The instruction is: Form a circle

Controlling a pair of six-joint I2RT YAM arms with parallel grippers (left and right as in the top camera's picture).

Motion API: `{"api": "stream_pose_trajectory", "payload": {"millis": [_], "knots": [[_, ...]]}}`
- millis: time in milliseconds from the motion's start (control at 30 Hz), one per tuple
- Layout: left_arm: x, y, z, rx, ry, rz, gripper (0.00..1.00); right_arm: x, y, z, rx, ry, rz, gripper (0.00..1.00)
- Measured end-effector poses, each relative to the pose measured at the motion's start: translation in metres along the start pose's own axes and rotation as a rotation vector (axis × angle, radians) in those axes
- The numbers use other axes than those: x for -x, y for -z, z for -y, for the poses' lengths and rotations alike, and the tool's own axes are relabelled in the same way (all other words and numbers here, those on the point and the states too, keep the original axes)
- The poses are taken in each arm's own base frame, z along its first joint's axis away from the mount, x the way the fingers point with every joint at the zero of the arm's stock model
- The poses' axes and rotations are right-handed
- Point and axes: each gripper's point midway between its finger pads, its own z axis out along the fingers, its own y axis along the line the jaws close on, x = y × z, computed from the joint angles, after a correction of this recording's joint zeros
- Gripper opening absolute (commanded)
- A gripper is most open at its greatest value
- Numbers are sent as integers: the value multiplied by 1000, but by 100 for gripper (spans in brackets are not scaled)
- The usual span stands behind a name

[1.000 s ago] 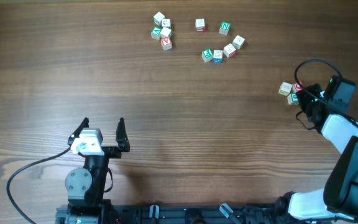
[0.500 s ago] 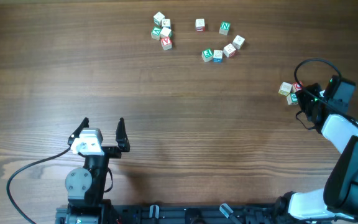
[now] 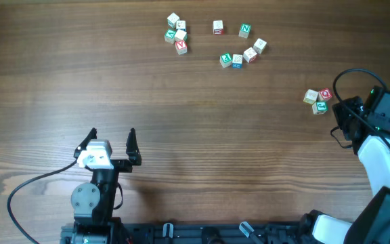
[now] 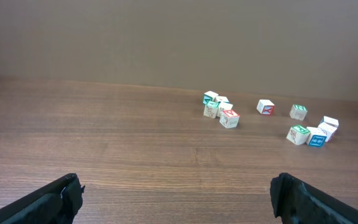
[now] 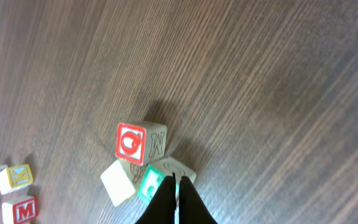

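The table (image 3: 195, 135) carries three sets of small lettered blocks. Toward 12 o'clock, four or five blocks (image 3: 177, 34) are bunched together and touching. Just to their 3 o'clock, six more blocks (image 3: 245, 30) lie in a loose curve: two apart along the far side and four close together bending back toward 6 o'clock. The curve is open on its 9 o'clock side, so it makes no closed ring.

Well apart from both, near the table's 3 o'clock edge, three blocks (image 3: 319, 99) sit packed against each other. In the right wrist view they are a red-faced block (image 5: 132, 140), a plain pale block (image 5: 117, 182) and a green-marked block (image 5: 149, 184).

The right arm (image 3: 378, 146) reaches in from 5 o'clock. The right jaws are nearly closed and hold nothing. Their tips lie just at 4 o'clock of the three blocks, and I cannot tell whether they touch the nearest one.

The left arm (image 3: 95, 156) stands at the table's 7 o'clock. The left jaws are spread wide and empty, far from every block, with the fingers (image 4: 55, 200) at the bottom corners of the left wrist view.
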Motion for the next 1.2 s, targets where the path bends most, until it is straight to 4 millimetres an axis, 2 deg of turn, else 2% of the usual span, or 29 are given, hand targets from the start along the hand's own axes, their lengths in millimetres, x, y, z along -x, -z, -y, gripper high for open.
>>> {"api": "stream_pose_trajectory", "payload": {"millis": [67,167,233,333,667,1200], "knots": [[0,0,0,0,0,0,100,-2,2,0,1,14,-10,5],[0,0,0,0,0,0,100,-15,2,11,-42,17,-63,4],[0,0,0,0,0,0,100,-30,-1,17,-65,32,-100,5],[0,0,0,0,0,0,100,-40,-8,23,-76,41,-121,5],[0,0,0,0,0,0,100,-38,-32,21,-58,17,-107,4],[0,0,0,0,0,0,100,-34,-33,12,-16,12,-97,5]]}}
